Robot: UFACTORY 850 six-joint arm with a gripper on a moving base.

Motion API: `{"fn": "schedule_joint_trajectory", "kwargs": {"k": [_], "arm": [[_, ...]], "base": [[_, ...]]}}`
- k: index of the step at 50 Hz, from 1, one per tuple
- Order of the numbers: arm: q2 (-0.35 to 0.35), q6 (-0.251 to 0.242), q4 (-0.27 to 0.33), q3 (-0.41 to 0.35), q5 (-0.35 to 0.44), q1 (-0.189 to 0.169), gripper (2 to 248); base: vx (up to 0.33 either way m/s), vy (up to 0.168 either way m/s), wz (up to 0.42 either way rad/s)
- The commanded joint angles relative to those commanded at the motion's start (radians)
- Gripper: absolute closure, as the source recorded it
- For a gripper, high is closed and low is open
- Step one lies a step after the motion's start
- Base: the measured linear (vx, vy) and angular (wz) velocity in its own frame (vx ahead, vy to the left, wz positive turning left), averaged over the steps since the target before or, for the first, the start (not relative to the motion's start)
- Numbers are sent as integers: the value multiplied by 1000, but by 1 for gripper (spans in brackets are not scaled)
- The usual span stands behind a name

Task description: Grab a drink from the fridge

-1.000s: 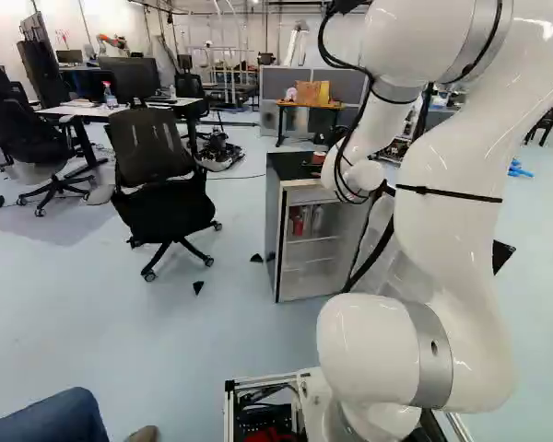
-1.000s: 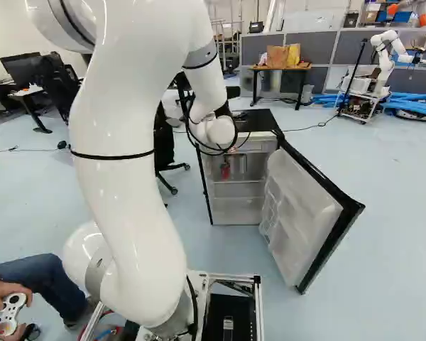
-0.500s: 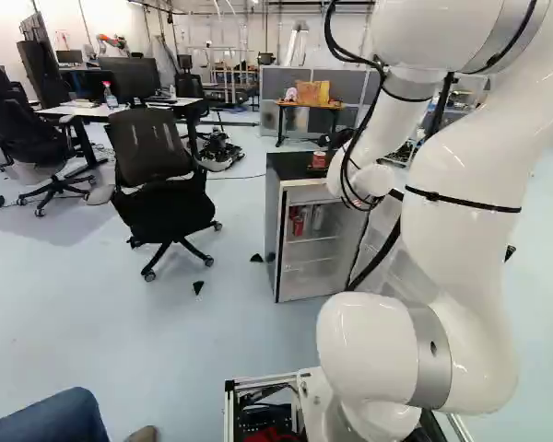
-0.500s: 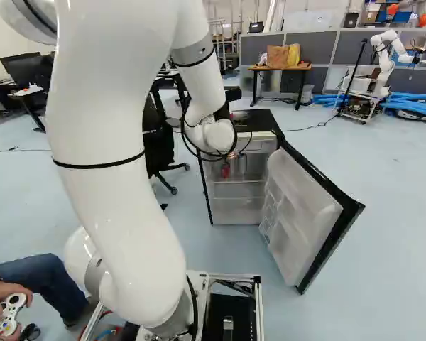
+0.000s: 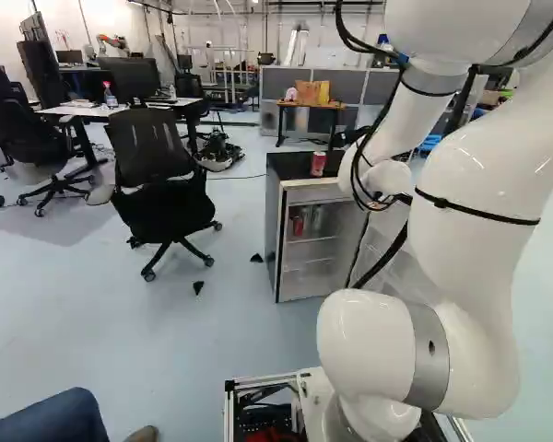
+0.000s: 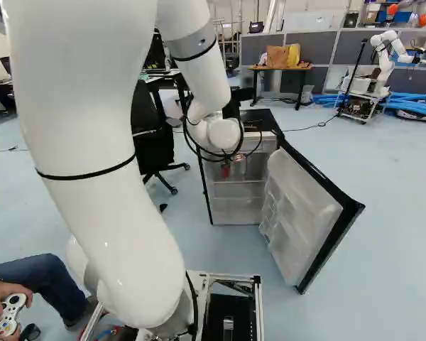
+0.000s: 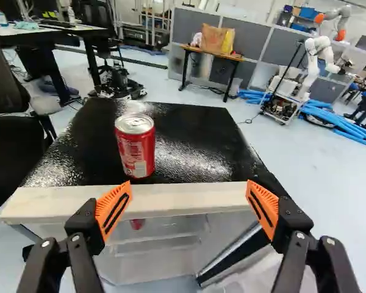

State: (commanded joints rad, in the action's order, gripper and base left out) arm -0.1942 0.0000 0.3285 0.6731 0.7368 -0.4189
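Drink can (image 5: pixel 298 225), apparently, in plain view on top of fridge (image 5: pixel 273 230), end effector (image 6: pixel 238 157) spread wide.

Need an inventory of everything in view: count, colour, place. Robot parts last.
Can: 1, red, on fridge top
Fridge: 1, black top, ahead of base
Door: 1, black and white, swung open
Drinks inside: count unclear, red and silvery, fridge's upper part
Chairs: at least 2, black, left of fridge
Desk: 1, white top, behind chairs
Monitors: several, black, by desk
Side table: 1, wooden top, beyond fridge
Bags: 2, brown and yellow, on side table
Partition: 1, grey, behind side table
Tubes: several, blue, far floor
Another robot: 1, white, near tubes
Gamepad: 1, white, person's hands
Arm: 1, white
Claw: 1, black/orange, open, before fridge top
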Motion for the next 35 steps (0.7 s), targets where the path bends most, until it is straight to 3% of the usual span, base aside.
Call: {"fn": "schedule_joint_trajectory", "kwargs": {"k": [35], "arm": [[48, 0, -146, 35, -266, -106, 3]], "base": [[0, 0, 0]]}}
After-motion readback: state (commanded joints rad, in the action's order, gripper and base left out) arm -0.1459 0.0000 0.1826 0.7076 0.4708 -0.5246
